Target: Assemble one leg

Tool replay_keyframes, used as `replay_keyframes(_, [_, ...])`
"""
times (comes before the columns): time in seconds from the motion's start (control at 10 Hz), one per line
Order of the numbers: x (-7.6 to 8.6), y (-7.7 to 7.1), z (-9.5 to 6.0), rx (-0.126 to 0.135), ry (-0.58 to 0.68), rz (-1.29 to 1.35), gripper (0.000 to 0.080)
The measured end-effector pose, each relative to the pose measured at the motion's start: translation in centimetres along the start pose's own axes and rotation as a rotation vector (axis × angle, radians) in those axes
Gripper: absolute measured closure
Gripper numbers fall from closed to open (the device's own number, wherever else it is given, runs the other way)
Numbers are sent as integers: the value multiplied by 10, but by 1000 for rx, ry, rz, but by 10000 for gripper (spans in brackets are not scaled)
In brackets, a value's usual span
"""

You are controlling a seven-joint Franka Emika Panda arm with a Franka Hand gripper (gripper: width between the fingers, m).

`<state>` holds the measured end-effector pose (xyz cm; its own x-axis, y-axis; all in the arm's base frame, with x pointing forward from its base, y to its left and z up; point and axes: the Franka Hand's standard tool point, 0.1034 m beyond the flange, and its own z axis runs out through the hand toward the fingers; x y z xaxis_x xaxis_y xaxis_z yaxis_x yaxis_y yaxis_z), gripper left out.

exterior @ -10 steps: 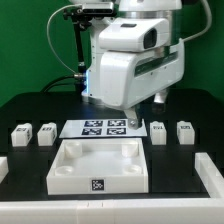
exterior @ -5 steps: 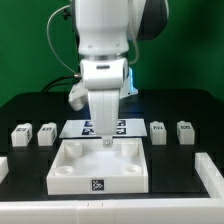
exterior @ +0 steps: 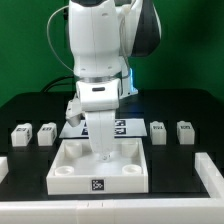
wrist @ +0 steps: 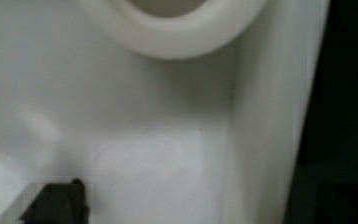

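Four legs stand on the black table: two at the exterior view's left (exterior: pixel 20 133) (exterior: pixel 46 132) and two at its right (exterior: pixel 158 131) (exterior: pixel 184 131). Each is a small white block with a tag. The large white tray-like piece (exterior: pixel 70 172) lies in the middle. My gripper (exterior: pixel 103 152) is lowered into it near its far wall, well away from every leg. In the wrist view my gripper (wrist: pixel 185 205) hangs close over the tray's white surface with a round corner socket (wrist: pixel 176 25) ahead. One dark finger (wrist: pixel 55 200) shows far to the side, so the jaws look open and hold nothing.
The marker board (exterior: pixel 122 127) lies behind the tray, partly hidden by the arm. White raised blocks stand at the front corners of the table (exterior: pixel 208 172). A green wall closes the back.
The arm swung from the exterior view's right to the middle, turned its wrist, then dropped low into the tray. The legs and the tray have not moved.
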<state>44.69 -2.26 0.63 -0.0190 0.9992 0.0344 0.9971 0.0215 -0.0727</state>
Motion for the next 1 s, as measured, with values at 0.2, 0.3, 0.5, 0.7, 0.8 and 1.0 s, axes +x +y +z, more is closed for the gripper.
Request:
replay_keyframes(0.2, [0,0,0,1,0,1,424])
replay_keyframes(0.3, [-1,0,0,1,0,1,563])
replay_keyframes(0.5, [-1,0,1,1,0,2,697])
replay_keyframes(0.7, [-1,1,0,-7,-1,3,745])
replay_keyframes(0.8, [-1,1,0,-7,-1,3,745])
replay_keyframes(1.0, [-1,2,-1,-8,-1,3,745])
